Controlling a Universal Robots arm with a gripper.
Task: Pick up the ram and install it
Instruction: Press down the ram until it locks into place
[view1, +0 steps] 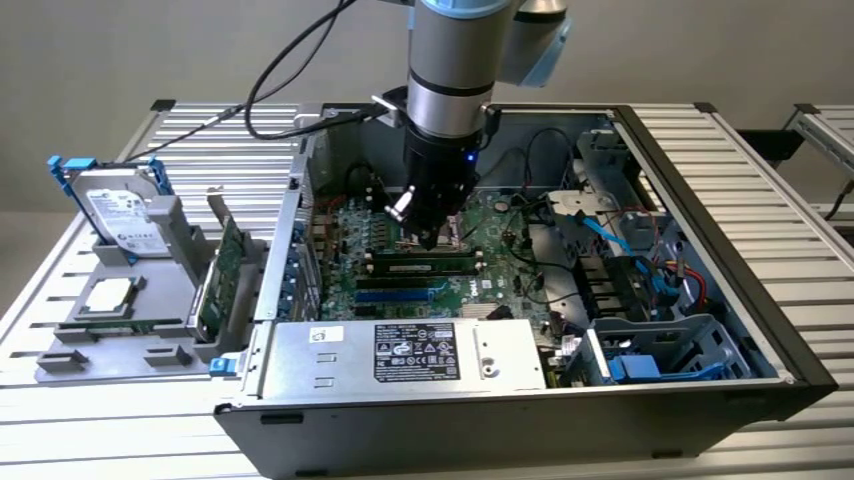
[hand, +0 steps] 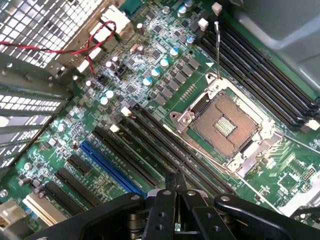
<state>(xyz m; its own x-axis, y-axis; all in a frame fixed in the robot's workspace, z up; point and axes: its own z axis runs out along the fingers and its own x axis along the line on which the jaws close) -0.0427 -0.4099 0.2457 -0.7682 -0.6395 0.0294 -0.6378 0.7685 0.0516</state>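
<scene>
Exterior view first. Black two-fingered gripper (view1: 427, 237) on the silver arm, low inside the open black computer case (view1: 747, 300), fingers pinched together with nothing seen between them. At six o'clock of the fingertips and just beside them, the ram (view1: 424, 263): a long, narrow green stick with dark chips, standing on edge in a black slot of the green motherboard (view1: 514, 255). Blue slots (view1: 400, 295) further toward six o'clock. Well apart at nine o'clock of the case, a grey plastic tray (view1: 114, 350) holding a silver hard drive (view1: 120, 212) and a wider green expansion card (view1: 227, 265).

Judged as the installing step, pick-up apparently done: stick in the slot, closed fingertips poised close above it as a pressing tool. Seating fully would call for straight, even downward pressure along the top edge; cannot tell whether the latches have closed.

Wrist view next. Gripper (hand: 175, 186) clenched, empty, over a bank of long black memory slots (hand: 165, 145). Square metal processor socket (hand: 227, 125) at two o'clock of the tips, long blue slot (hand: 107, 167) at nine o'clock. Ram not made out with any certainty here.

Underneath everything, a ribbed aluminium table (view1: 160, 135); behind it, a plain pale wall (view1: 160, 50)
</scene>
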